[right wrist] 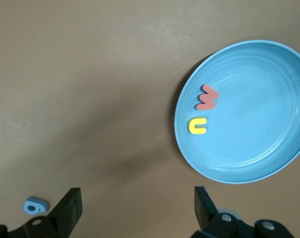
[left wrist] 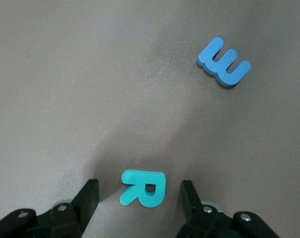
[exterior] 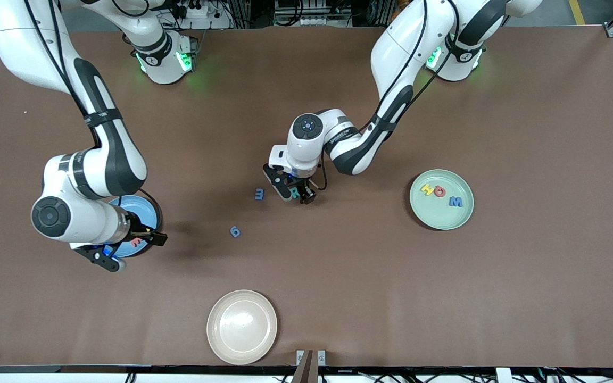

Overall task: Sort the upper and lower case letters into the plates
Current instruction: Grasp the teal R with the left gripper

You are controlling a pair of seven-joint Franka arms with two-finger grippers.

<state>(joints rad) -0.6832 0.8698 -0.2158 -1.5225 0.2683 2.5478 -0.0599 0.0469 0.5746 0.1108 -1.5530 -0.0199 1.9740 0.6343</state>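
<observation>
two open grippers: left gripper (left wrist: pixel 139 196) straddles teal r (left wrist: pixel 144 188) beside blue m (left wrist: pixel 224 63), right gripper (right wrist: pixel 135 208) empty.

From my front camera the right arm covers much of the blue plate (exterior: pixel 125 205), so I see only part of it and a scrap of red letter (exterior: pixel 136 242) under the wrist. The teal R (exterior: pixel 295 192) is mostly masked there by the left gripper (exterior: pixel 296 194). In both wrist views the picture's edge cuts off the gripper bodies, and the right wrist view crops the blue plate's rim.
</observation>
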